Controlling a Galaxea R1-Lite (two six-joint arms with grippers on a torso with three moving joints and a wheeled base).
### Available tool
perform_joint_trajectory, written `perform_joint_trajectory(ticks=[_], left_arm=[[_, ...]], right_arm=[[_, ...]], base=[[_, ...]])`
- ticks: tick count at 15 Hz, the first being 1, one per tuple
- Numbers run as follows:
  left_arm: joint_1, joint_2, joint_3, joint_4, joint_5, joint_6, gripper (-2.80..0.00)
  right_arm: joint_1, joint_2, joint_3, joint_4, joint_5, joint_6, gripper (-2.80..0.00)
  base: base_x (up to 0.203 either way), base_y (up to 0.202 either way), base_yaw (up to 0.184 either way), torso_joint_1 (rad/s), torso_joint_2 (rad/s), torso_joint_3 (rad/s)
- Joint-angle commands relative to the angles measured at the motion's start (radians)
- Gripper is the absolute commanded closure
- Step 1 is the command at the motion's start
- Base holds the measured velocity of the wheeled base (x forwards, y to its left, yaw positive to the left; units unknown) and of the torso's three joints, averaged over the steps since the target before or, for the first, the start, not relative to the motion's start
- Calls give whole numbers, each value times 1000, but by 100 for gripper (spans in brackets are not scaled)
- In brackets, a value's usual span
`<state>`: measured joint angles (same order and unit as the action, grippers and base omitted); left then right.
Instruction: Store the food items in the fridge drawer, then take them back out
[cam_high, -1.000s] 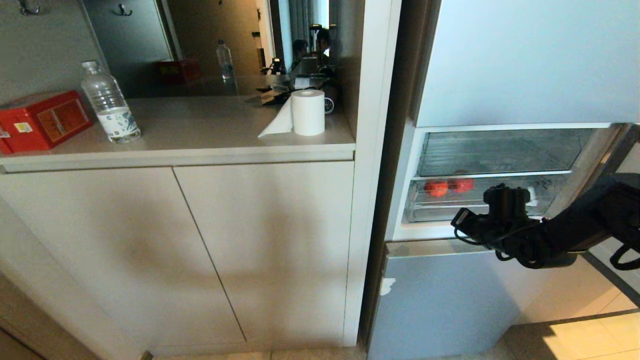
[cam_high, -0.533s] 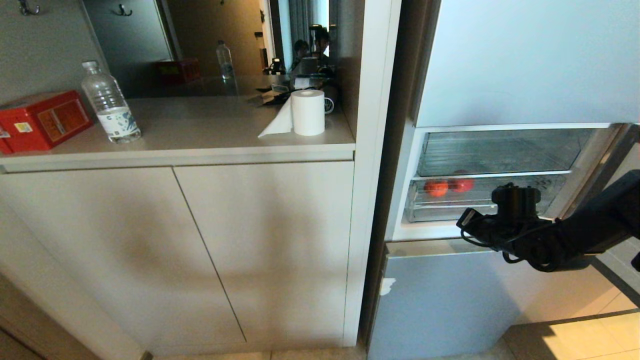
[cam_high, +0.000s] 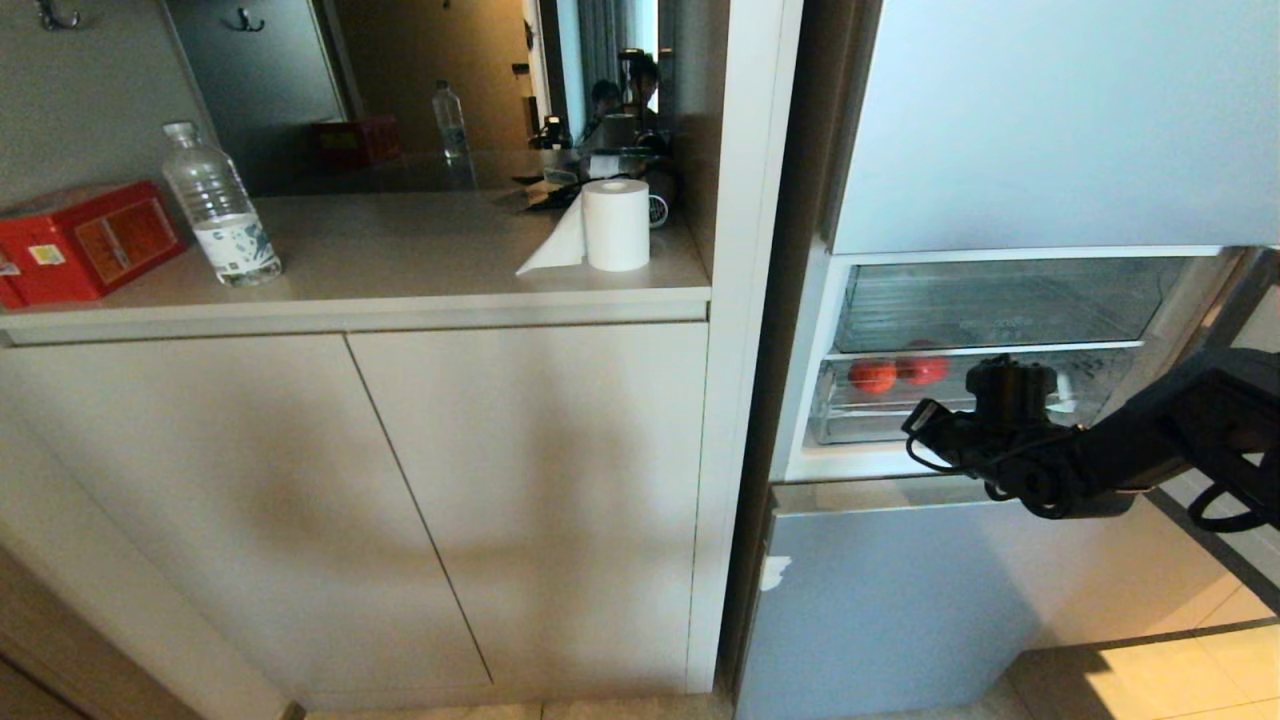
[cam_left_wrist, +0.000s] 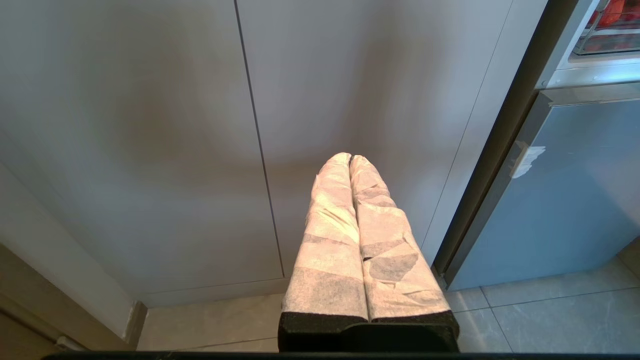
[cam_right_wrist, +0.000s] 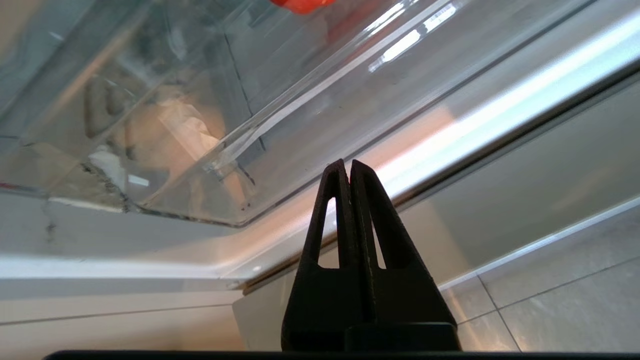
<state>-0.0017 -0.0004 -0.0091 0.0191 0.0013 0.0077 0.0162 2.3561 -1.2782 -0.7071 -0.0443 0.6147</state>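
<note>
While both fruits (cam_high: 898, 373) sit inside the fridge drawer (cam_high: 850, 420), the right gripper (cam_right_wrist: 348, 167), closed and empty, hovers just outside.

An orange fruit (cam_high: 873, 376) and a glossy red fruit (cam_high: 926, 369) sit in the clear fridge drawer (cam_high: 900, 420). A red box (cam_high: 85, 240) and white paper roll (cam_high: 615, 224) stand on the beige counter (cam_high: 400, 260). The right gripper (cam_right_wrist: 348, 167) is black.

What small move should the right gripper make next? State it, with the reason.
Probably ease the right gripper up to the clear fridge drawer lip and hook it. Its fingers are shut and empty just in front of the drawer, which sits pushed in with the orange fruit and red fruit inside.
</note>
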Motion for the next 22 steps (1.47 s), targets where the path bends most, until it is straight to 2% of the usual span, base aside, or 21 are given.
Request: perform_joint_trajectory(ticks=[1, 4, 6, 8, 10, 13, 18, 20, 22], left_arm=[[0, 0, 0, -1, 0, 0, 0], [0, 0, 0, 0, 0, 0, 0], [0, 0, 0, 1, 0, 0, 0], [0, 0, 0, 1, 0, 0, 0], [0, 0, 0, -1, 0, 0, 0], [0, 0, 0, 1, 0, 0, 0], [0, 0, 0, 1, 0, 0, 0], [0, 0, 0, 0, 0, 0, 0], [0, 0, 0, 0, 0, 0, 0]], right_arm=[[1, 42, -33, -8, 0, 5, 0], [-1, 90, -103, -9, 0, 16, 0], [1, 93, -102, -9, -1, 18, 0], [1, 45, -46, -9, -2, 20, 0], [1, -95, 118, -9, 2, 17, 0], [-3, -413, 435, -9, 40, -24, 0], [-44, -1149, 968, -2, 127, -238, 0], [-52, -1448, 1091, 57, 129, -303, 0], [-53, -1730, 1164, 183, 121, -359, 0]], base=[[0, 0, 0, 0, 0, 0], [0, 0, 0, 0, 0, 0], [0, 0, 0, 0, 0, 0], [0, 0, 0, 0, 0, 0], [0, 0, 0, 0, 0, 0], [0, 0, 0, 0, 0, 0], [0, 0, 0, 0, 0, 0], [0, 0, 0, 0, 0, 0], [0, 0, 0, 0, 0, 0]])
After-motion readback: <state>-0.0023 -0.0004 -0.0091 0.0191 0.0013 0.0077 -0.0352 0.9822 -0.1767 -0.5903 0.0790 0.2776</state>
